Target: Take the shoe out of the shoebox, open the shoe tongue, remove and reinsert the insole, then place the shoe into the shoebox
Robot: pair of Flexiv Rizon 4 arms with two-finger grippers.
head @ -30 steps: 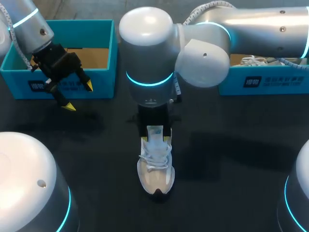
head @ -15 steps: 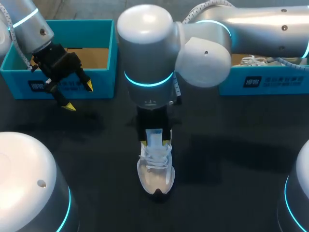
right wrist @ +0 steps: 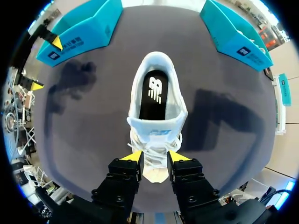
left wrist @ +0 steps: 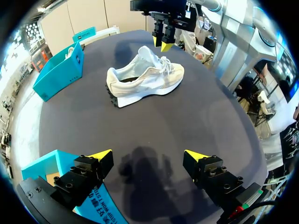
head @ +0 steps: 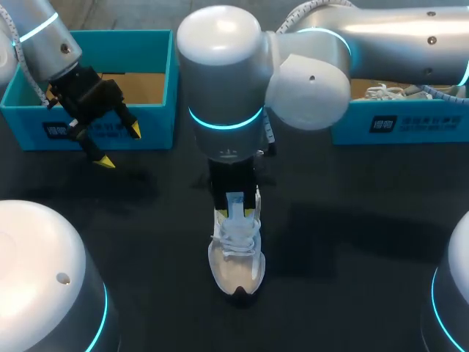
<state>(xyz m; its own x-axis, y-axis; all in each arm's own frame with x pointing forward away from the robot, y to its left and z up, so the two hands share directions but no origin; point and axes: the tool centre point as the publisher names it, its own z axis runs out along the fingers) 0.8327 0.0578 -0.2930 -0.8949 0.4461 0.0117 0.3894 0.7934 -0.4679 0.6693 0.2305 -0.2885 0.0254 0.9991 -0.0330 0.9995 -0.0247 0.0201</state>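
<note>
Right gripper (right wrist: 154,157): fingers narrowed, pinching the raised tongue (right wrist: 154,133) of the shoe (head: 236,268). Arm enters from 2 o'clock, wrist pointing straight down. Shoe stands at table centre, toe toward 6 o'clock. Left gripper (head: 119,145): fingers spread wide, empty, hanging before the shoebox (head: 110,128) at 10 o'clock.

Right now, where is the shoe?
In the head view the shoe sits mid-table under the right gripper, toe toward the camera, nearer than the left shoebox and the right shoebox.

The shoe (head: 236,260) is cream cloth, the table (head: 352,257) matt and dark, the shoebox (head: 154,128) smooth teal cardboard.
</note>
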